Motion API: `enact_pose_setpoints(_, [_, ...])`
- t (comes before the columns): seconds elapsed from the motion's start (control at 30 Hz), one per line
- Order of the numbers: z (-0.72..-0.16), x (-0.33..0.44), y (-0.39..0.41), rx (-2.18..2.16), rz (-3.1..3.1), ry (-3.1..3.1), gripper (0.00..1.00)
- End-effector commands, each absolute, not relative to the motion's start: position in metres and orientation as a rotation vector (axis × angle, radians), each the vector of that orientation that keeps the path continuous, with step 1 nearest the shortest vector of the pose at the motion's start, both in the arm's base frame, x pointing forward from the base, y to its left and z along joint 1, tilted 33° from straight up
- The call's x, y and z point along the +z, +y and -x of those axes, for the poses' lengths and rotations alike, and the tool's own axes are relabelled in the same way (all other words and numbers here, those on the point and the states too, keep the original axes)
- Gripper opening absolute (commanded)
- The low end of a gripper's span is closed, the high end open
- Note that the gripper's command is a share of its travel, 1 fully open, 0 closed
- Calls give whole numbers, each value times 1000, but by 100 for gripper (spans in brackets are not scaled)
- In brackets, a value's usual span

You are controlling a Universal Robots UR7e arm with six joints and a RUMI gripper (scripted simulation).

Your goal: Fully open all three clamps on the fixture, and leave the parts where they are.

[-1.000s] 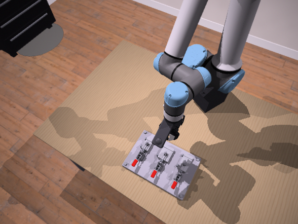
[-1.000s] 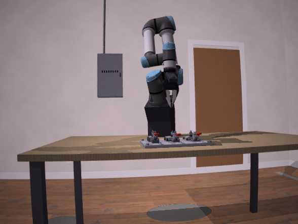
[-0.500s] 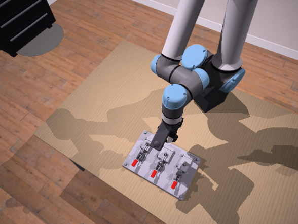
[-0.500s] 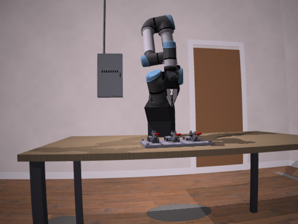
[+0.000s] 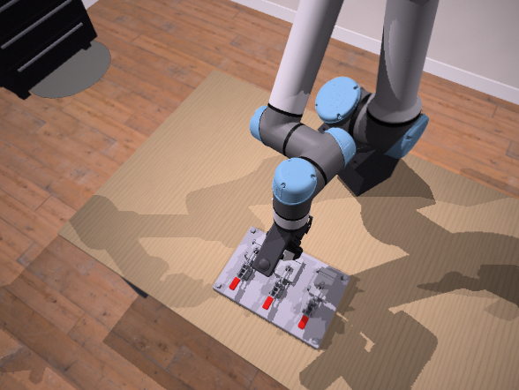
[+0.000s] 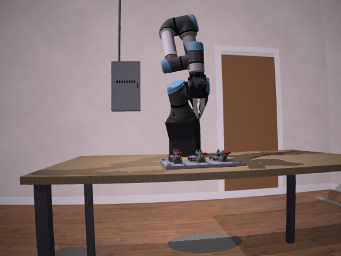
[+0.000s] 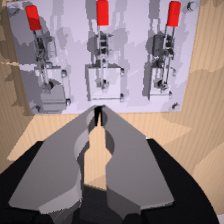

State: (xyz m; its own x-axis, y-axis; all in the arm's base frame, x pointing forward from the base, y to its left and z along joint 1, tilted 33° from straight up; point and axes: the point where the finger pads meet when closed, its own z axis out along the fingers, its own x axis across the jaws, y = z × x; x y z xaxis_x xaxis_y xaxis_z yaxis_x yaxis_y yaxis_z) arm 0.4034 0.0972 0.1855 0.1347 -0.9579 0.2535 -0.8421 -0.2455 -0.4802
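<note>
Grey hand (image 6: pixel 200 115) closed, high above fixture (image 6: pixel 203 164)
</note>
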Motion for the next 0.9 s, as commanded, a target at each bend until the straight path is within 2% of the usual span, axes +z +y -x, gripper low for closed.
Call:
enact_pose_setpoints(0.0, [-414, 195, 101, -766, 2188, 1778, 0])
enact_pose_setpoints(0.87, [-442, 224, 113, -765, 2187, 1779, 0])
